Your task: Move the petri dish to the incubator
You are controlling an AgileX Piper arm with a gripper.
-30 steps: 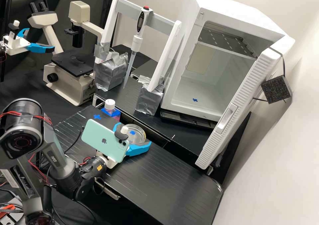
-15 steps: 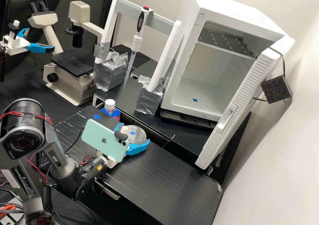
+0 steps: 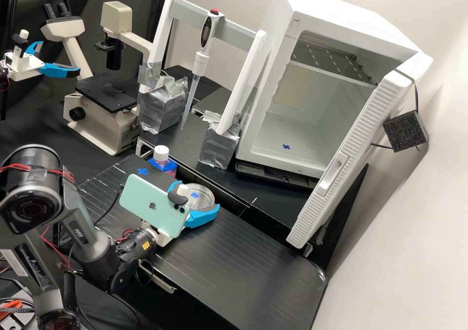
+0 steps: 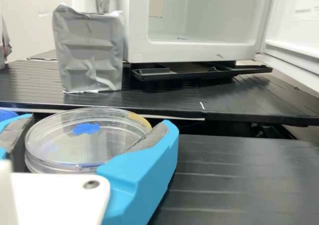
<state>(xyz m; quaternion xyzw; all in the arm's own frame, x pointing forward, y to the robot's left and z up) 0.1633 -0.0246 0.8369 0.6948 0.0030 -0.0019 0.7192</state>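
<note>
In the high view my gripper (image 3: 198, 196) is low over the front bench, its two blue fingers shut on the round clear petri dish (image 3: 206, 199). The wrist view has the gripper (image 4: 99, 127) with a finger pressed against each side of the dish (image 4: 65, 152). A blue mark shows through the dish's clear top. I cannot tell whether its base touches the bench. The white incubator (image 3: 270, 155) stands farther back with its door open, a blue cross on its inner floor and a metal shelf above.
A white-capped bottle (image 3: 161, 154) stands behind the gripper, beside a blue cross on the front bench (image 3: 253, 262). A pipette (image 3: 201, 59) hangs from a white frame on silver-taped blocks. A dark gap separates the two bench levels. The incubator door (image 3: 341, 169) swings out at the right.
The blue fingers have drawn inward from a wider spread and closed against the dish's sides. The arm and the dish have hardly moved.
</note>
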